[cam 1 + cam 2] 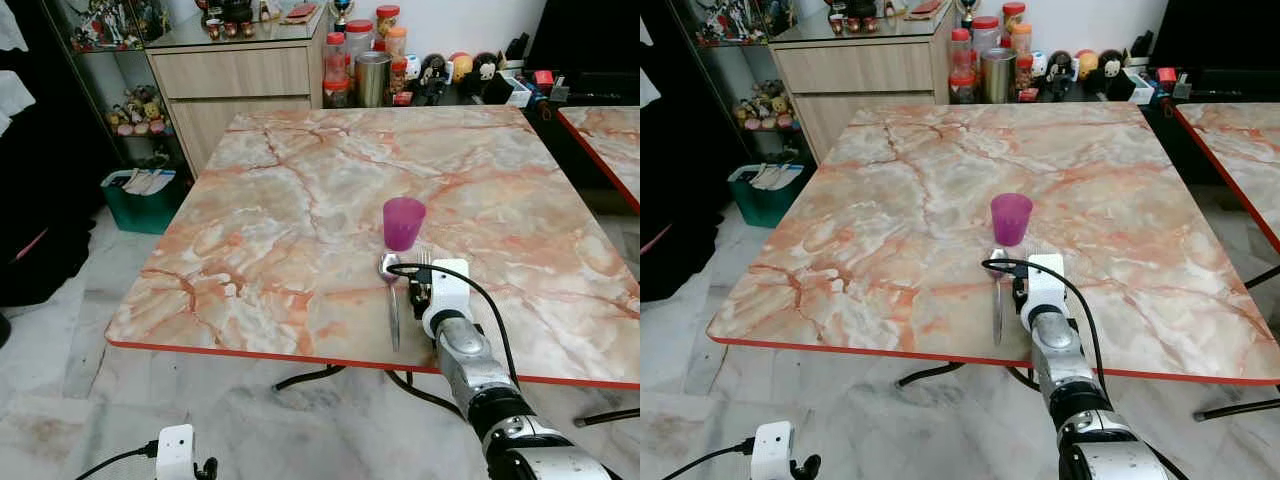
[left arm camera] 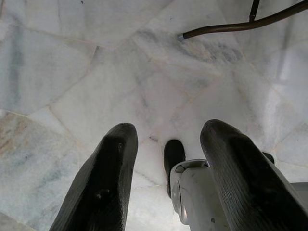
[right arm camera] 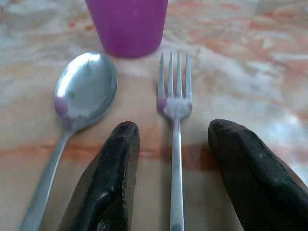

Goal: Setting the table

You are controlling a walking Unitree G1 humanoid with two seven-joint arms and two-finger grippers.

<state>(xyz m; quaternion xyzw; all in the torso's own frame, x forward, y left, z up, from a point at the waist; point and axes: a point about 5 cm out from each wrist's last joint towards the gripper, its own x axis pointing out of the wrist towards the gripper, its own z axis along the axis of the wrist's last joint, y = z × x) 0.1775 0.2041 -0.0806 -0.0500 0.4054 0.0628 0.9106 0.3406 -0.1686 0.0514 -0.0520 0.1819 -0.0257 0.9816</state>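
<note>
A purple cup (image 1: 403, 222) stands upright on the marble table (image 1: 280, 220), near its front edge. Just in front of the cup lie a metal spoon (image 1: 391, 298) and a metal fork (image 3: 175, 125), side by side, heads toward the cup. My right gripper (image 3: 173, 178) is open low over the fork, one black finger on each side of its handle. The fork lies flat on the marble between them. The spoon (image 3: 79, 103) is just outside one finger. My left gripper (image 2: 166, 178) hangs open over the floor.
Jars, a metal canister (image 1: 372, 78) and small figurines stand beyond the table's far edge beside a wooden drawer unit (image 1: 235, 85). A green bin (image 1: 145, 200) sits on the floor at the left. A second marble table (image 1: 610, 140) is at the right.
</note>
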